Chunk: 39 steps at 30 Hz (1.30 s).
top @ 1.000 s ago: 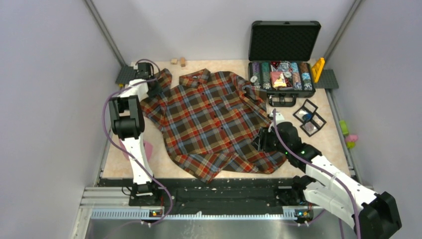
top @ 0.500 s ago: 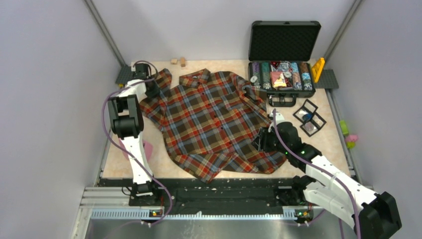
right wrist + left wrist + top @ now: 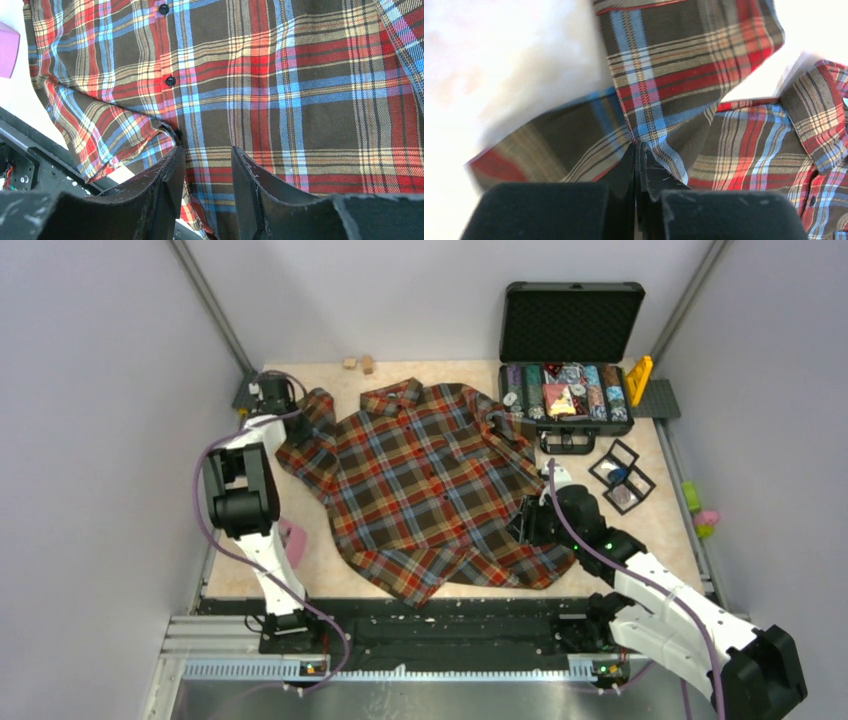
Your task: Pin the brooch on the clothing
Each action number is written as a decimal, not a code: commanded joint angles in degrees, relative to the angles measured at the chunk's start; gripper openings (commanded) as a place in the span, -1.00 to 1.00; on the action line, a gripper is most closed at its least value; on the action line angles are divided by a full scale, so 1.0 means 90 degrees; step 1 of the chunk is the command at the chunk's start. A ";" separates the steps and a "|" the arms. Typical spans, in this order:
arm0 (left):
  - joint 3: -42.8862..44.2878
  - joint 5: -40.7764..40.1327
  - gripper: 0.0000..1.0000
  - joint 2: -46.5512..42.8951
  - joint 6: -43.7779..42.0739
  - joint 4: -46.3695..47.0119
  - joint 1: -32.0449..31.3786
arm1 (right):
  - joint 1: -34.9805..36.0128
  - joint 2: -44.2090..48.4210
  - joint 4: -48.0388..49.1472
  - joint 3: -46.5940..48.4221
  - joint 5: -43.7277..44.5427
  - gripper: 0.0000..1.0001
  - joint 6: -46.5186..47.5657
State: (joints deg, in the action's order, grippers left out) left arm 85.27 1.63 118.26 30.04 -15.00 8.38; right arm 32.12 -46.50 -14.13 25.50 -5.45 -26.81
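Note:
The clothing (image 3: 430, 480), a red, brown and blue plaid shirt, lies spread face up across the table. My left gripper (image 3: 283, 412) is at its far-left sleeve. In the left wrist view the black jaws are pressed together on a pinch of sleeve cloth (image 3: 659, 100), the left gripper (image 3: 638, 146) lifting a fold. My right gripper (image 3: 525, 523) hovers at the shirt's lower right hem. It stands open (image 3: 207, 150) over the plaid (image 3: 300, 75), near the button placket. A tiny blue round piece (image 3: 615, 477), the brooch as far as I can tell, sits in a small black-framed case right of the shirt.
An open black case (image 3: 568, 390) of coloured chips stands at the back right, with a yellow piece (image 3: 638, 380) beside it. Two small wooden blocks (image 3: 358, 363) lie at the back. A pink block (image 3: 293, 540) lies by the left arm. Green and pink toys (image 3: 703, 515) sit at the right edge.
My left gripper has shut on the sleeve and drawn it slightly left. The left arm has swung left. The right gripper has narrowed only slightly.

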 commanded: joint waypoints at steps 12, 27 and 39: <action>-0.3692 -0.1843 -1.00 -0.4600 0.0964 0.0478 0.1426 | 0.0064 0.0287 0.0420 -0.0103 -0.0137 -0.20 -0.0123; -0.5253 -0.2231 -0.97 -0.7855 0.0804 -0.0398 0.2258 | 0.0064 0.0484 0.0373 -0.0258 -0.0270 -0.19 -0.0244; -0.3908 -0.1127 0.28 -0.6854 -0.0322 -0.0544 0.2249 | 0.0095 0.0507 0.0297 -0.0172 -0.0560 0.13 -0.0032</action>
State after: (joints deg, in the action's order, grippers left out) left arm 45.04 -12.29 54.61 31.22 -20.69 28.42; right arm 32.14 -42.02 -12.69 22.90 -8.43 -28.53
